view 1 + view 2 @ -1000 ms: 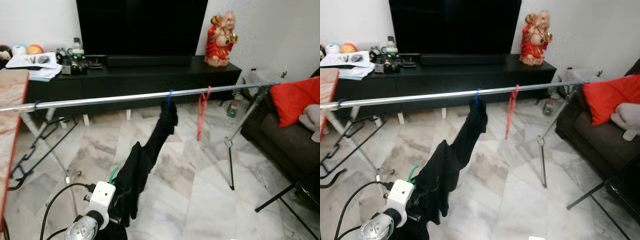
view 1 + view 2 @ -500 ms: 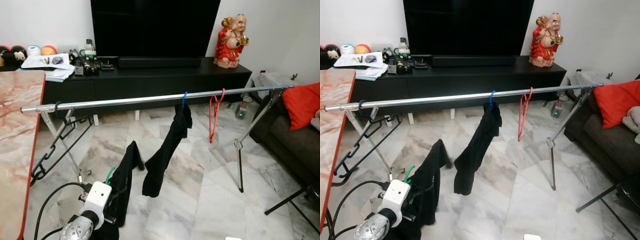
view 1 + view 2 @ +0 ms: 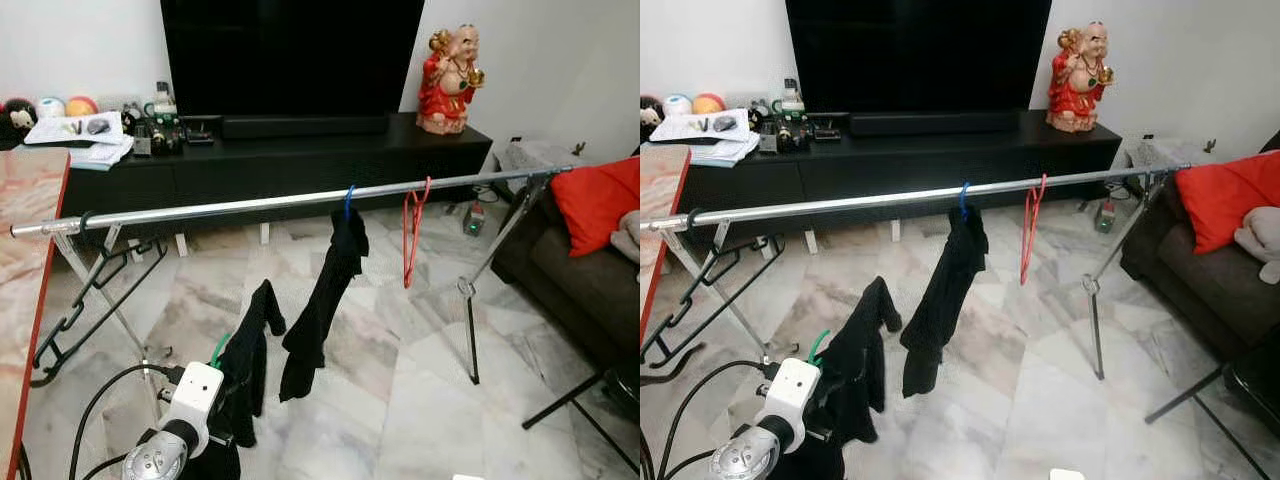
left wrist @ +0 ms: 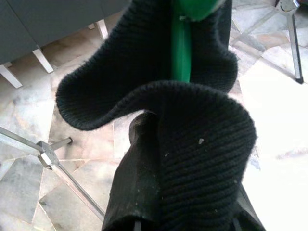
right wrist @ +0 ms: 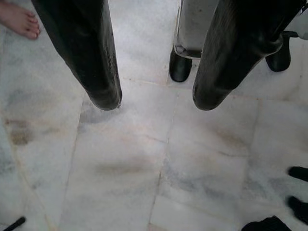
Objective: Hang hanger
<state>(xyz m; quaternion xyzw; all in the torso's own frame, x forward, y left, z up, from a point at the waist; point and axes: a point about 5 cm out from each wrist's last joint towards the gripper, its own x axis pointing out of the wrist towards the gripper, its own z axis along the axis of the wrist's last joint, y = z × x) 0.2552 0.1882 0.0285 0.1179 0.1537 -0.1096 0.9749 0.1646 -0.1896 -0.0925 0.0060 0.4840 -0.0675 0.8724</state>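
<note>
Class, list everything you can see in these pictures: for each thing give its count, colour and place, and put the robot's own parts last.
Rail: one, silver, across the room on tripod legs.
Blue hanger: one, on the rail, carrying a black garment.
Red hanger: one, bare, on the rail beside it.
Black hanger: one, at the rail's left end.
TV cabinet: one, black, by the wall.
Figurine: one, red and gold, on the cabinet.
Cushion: one, red, on the dark sofa.
Bare foot: a person's, on the marble floor.
Green hanger: one, draped with black cloth.
Left end effector: holding the green hanger.
Right end effector: open, above the floor.
</note>
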